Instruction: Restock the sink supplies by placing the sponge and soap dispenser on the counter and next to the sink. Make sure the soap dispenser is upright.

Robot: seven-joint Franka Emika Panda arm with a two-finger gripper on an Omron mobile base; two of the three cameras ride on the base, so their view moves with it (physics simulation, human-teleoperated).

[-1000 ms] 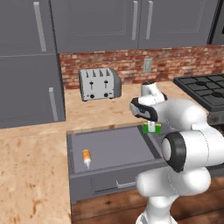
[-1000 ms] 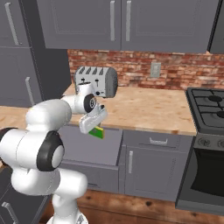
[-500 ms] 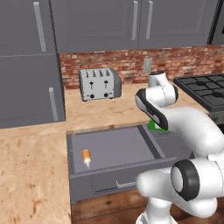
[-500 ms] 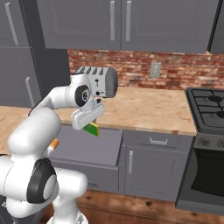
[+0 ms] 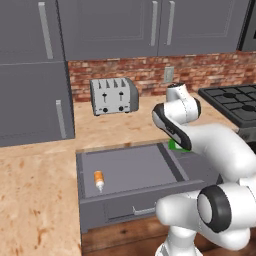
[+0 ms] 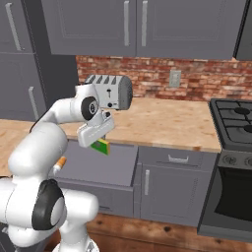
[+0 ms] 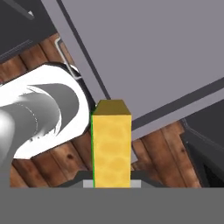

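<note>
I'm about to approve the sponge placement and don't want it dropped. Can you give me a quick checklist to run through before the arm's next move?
1. Gripper shut on the sponge: ok.
2. Sponge lifted clear of the open drawer: ok.
3. Counter to the drawer's right bare for set-down: ok.
4. Sink's position relative to that spot: cannot tell.
5. Soap dispenser upright: not ok, it lies flat in the drawer.
6. Toaster away from the arm's path: ok.

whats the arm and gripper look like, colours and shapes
The arm is glossy white, built of fat rounded tube-like links with bulbous elbows. Its joints carry dark grey to black round caps and bands. The gripper sits under a boxy white hand with a dark stripe along its side, and its finger tips are small and light grey. No cables show.
</note>
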